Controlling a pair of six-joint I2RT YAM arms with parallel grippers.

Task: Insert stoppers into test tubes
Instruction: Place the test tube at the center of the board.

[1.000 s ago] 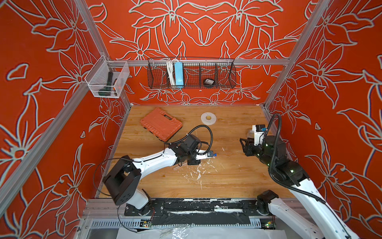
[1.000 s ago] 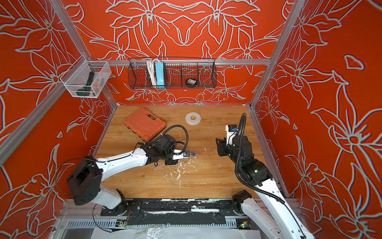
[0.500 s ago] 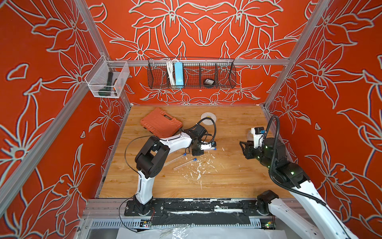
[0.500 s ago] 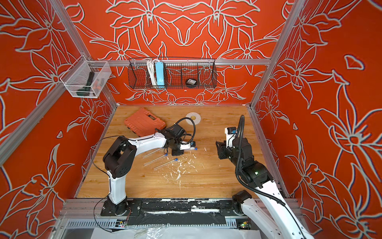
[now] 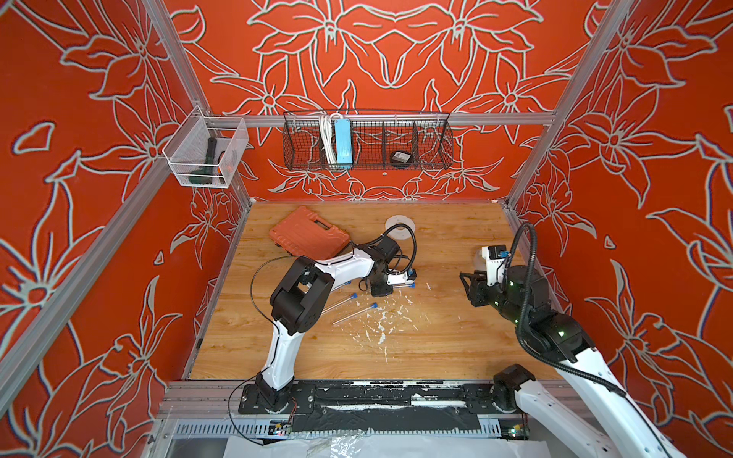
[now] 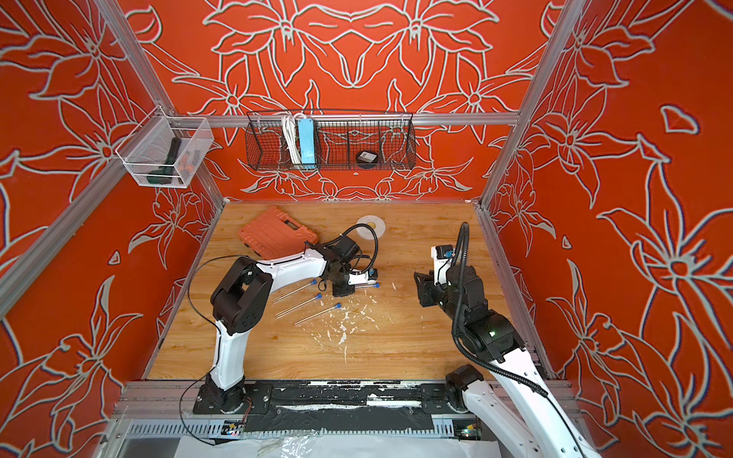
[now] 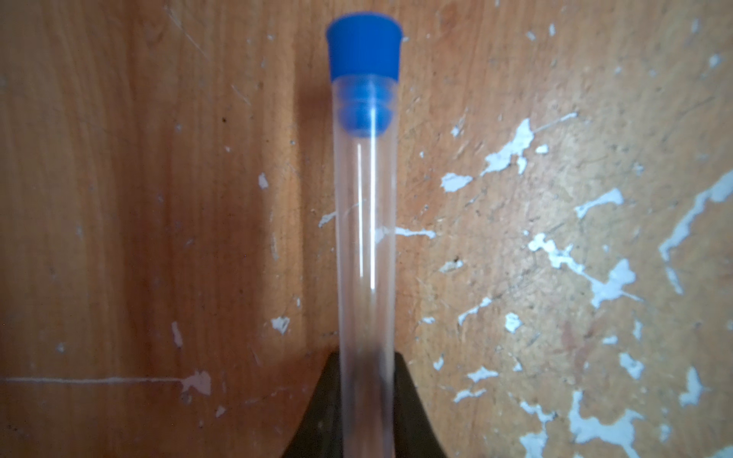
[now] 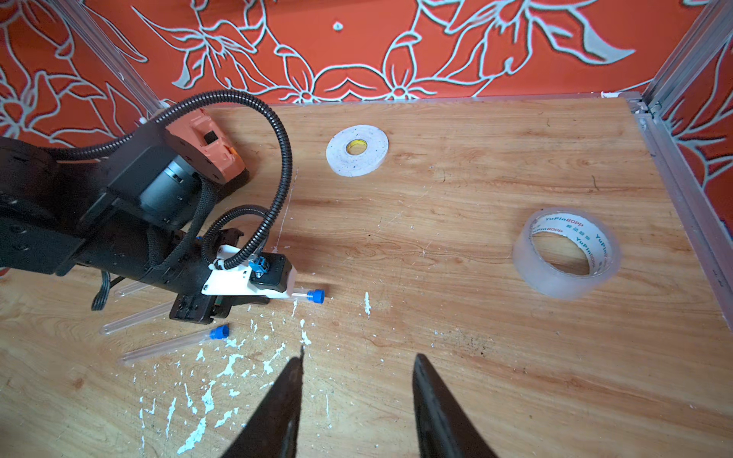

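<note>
The left claw (image 7: 367, 359) is down at the bench (image 7: 119, 198), its two black fingers (image 7: 323, 400) lying right against either side of a clear test tube (image 7: 365, 238). Whether they pinch it or merely flank it I cannot tell. The tube runs straight out from between the fingers, low along the wood. A blue stopper (image 7: 364, 51) is seated in its far end, with the ribbed plug inside the tube and the cap over the rim. Beside the left forearm, on the side nearer the robot's base, three other test tubes (image 6: 297, 306) lie flat and roughly parallel, close together but apart, each tipped in blue. White paint flecks (image 8: 230, 365) speckle the bench between those tubes and the right claw (image 8: 359, 357). The right claw is released, its fingers parted with nothing between them, and it sits well apart from every tube, pointing toward the left claw. Farther out, a clear tape roll (image 8: 567, 253) lies near the right wall and a flat white tape roll (image 8: 357, 148) lies toward the back. An orange case (image 6: 277, 234) rests at the back left, just behind the left arm.
</note>
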